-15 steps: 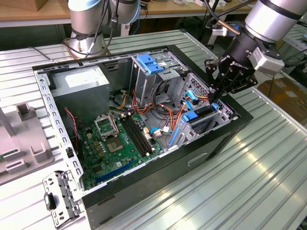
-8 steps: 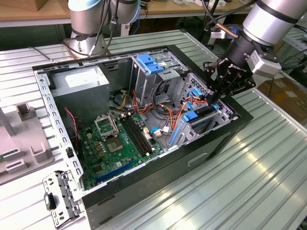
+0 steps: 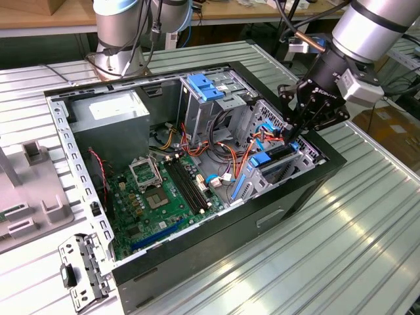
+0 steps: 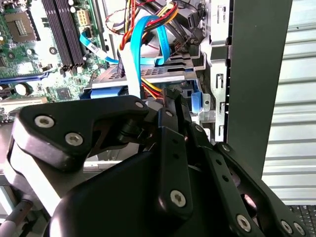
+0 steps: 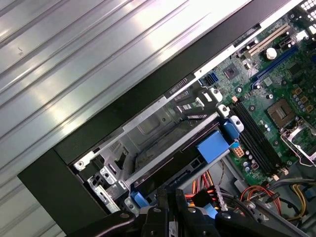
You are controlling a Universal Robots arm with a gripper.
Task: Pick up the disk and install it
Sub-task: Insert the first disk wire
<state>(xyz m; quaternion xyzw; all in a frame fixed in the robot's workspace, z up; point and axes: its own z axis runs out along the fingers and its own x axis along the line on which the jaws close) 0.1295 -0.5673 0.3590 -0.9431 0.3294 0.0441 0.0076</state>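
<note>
The arm (image 3: 367, 29) reaches down from the exterior view's upper right — wrist angled steeply, black gripper (image 3: 296, 131) lowest, its jaws drawn close together.

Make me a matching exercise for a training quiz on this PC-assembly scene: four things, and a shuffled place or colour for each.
Things:
1. gripper
2. power-supply box
3. motherboard
4. blue bracket

Descriptions:
A. green, on the case floor
B. on top of the metal drive cage
C. grey, with a white sticker, in the corner near the arm's base
D. black, down at the drive bay by the case's front

Pairs: 1-D, 2-C, 3-A, 4-B
</note>
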